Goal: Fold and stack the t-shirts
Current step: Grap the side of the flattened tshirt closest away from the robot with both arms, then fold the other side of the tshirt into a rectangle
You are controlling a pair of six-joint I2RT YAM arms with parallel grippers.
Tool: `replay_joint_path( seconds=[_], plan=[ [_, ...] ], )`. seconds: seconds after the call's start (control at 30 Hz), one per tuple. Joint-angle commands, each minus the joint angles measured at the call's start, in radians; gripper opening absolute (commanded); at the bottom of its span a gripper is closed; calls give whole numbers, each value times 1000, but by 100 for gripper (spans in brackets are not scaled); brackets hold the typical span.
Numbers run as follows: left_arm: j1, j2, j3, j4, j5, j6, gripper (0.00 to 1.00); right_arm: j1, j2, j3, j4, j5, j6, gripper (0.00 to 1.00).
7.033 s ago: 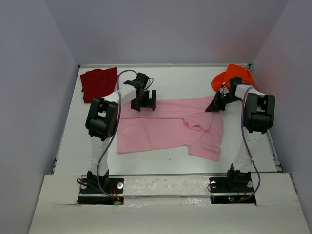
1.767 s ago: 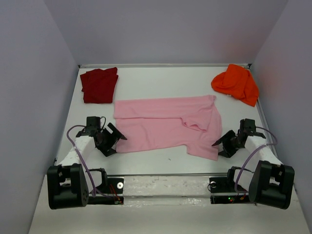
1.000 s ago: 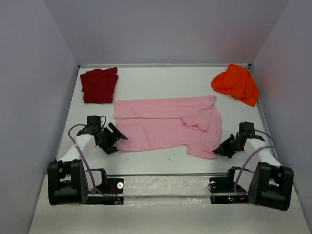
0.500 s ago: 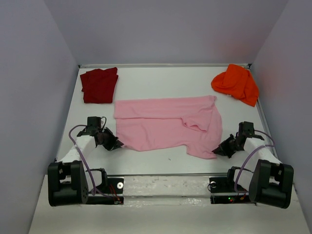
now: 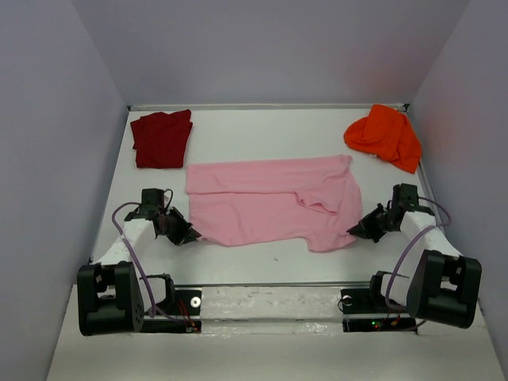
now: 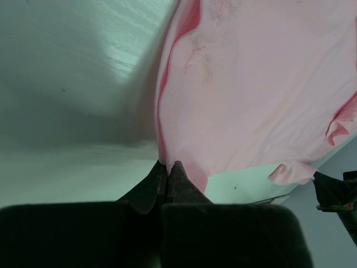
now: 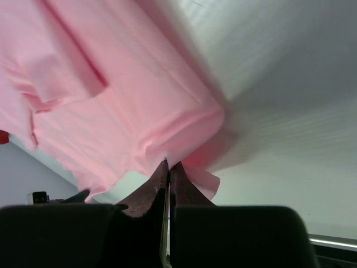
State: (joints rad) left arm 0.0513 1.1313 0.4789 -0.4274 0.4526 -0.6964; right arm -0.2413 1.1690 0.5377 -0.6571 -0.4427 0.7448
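We see the pink t-shirt (image 5: 262, 202) spread flat across the middle of the surface (image 5: 270, 135). It is smooth along its far edge, and a wrinkled flap is folded over its right half. The left fingers (image 6: 149, 188) are clenched on its near left corner, with the cloth's edge pinched between their tips. The right fingers (image 7: 149, 190) are clenched on its near right corner, where the cloth bunches into a thick rolled fold. The dark red t-shirt (image 5: 162, 137) lies folded flat in the far left corner. The orange t-shirt (image 5: 385, 135) sits in a crumpled heap in the far right corner. Neither touches the pink one.
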Motion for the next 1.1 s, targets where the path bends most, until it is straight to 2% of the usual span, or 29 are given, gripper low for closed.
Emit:
replay_joint_path(
  seconds=[0.0, 0.13, 0.47, 1.07],
  plan=[
    [-5, 33, 76, -25, 29, 32, 0, -4, 21, 120, -6, -34, -12, 0],
    [-5, 77, 139, -28, 26, 47, 0, -4, 53, 229, -33, -48, -13, 0],
    [-4, 186, 271, -16, 28, 61, 0, 5, 139, 337, -29, -79, -18, 0],
    [31, 291, 411, -8, 15, 74, 0, 25, 325, 611, -24, -99, -51, 0]
  ],
)
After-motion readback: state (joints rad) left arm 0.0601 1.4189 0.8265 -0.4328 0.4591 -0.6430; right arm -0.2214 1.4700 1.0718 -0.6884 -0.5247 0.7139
